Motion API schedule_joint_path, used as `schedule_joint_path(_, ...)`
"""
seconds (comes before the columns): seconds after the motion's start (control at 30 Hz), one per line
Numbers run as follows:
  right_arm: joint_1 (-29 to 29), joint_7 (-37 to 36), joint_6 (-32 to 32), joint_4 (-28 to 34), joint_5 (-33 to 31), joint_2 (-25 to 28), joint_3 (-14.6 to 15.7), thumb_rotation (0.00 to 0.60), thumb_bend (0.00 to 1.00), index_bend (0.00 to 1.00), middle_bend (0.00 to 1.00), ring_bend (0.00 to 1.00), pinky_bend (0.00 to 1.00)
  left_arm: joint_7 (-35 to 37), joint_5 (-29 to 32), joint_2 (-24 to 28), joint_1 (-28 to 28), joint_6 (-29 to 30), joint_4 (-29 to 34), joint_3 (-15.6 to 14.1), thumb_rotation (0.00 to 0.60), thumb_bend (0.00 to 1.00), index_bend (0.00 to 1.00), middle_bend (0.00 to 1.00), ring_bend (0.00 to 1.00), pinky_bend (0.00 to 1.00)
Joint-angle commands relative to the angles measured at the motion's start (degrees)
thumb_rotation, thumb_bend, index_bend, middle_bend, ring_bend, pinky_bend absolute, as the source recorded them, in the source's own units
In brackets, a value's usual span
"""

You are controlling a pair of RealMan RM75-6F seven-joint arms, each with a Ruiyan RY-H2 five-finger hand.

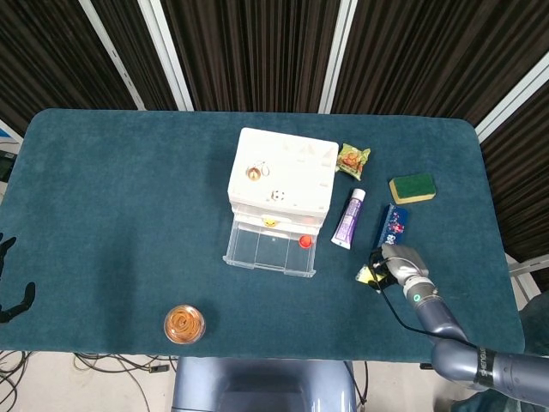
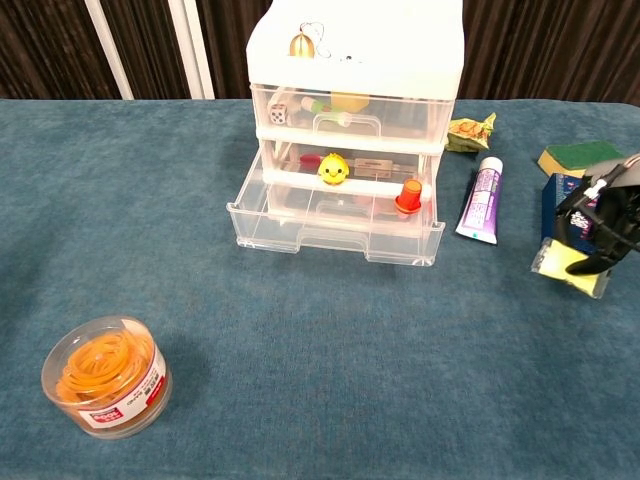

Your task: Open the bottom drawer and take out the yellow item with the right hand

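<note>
The white drawer unit (image 1: 281, 176) (image 2: 355, 70) stands mid-table with its clear bottom drawer (image 1: 268, 251) (image 2: 335, 226) pulled out. A red piece (image 2: 408, 194) sits at that drawer's right corner. My right hand (image 1: 397, 263) (image 2: 605, 215) is low over the cloth to the right of the unit, gripping the yellow item (image 1: 367, 275) (image 2: 569, 265), which is at or just above the table in front of the blue box (image 1: 394, 225) (image 2: 567, 190). My left hand (image 1: 12, 292) shows only as dark fingers at the left edge of the head view, away from everything.
A purple tube (image 1: 348, 219) (image 2: 482, 200) lies between the unit and the blue box. A green sponge (image 1: 412, 188) (image 2: 578, 156) and a snack packet (image 1: 352, 159) (image 2: 469, 131) lie behind. A tub of orange rubber bands (image 1: 184, 324) (image 2: 104, 375) stands front left.
</note>
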State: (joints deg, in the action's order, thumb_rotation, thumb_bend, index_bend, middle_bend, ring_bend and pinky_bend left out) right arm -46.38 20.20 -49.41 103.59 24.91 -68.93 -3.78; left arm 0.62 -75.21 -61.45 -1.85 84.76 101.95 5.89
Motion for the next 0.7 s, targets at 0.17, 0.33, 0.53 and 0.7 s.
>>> schedule_joint_path(0.17,-1.85,1.75,0.60,-1.83,-2.43,-2.10,0.58,0.600,0.54,0.66,1.00,1.00,1.00,0.06,-0.02,0.02,-0.01,-0.07,-0.01,-0.03,0.600,0.40,0.09,0.00,0.00,0.00)
schedule_joint_path(0.33,-3.52,3.24,1.64,-2.61,-5.05,-2.83,1.07,0.600,0.42,0.54,1.00,1.00,1.00,0.07,0.11,0.05,-0.03,-0.12,-0.07,0.01,0.600,0.40,0.09,0.00,0.00,0.00)
schedule_joint_path(0.53,-5.69,5.38,3.64,-1.87,-7.68,-1.39,2.19,0.600,0.27,0.29,0.98,1.00,1.00,0.08,0.11,0.05,-0.06,-0.18,-0.05,0.01,0.600,0.40,0.09,0.00,0.00,0.00)
schedule_joint_path(0.7,-7.95,6.99,6.20,-0.72,-10.72,0.61,3.62,0.600,0.24,0.24,0.94,1.00,1.00,0.04,-0.01,0.06,-0.04,-0.11,-0.04,-0.04,0.600,0.40,0.09,0.00,0.00,0.00)
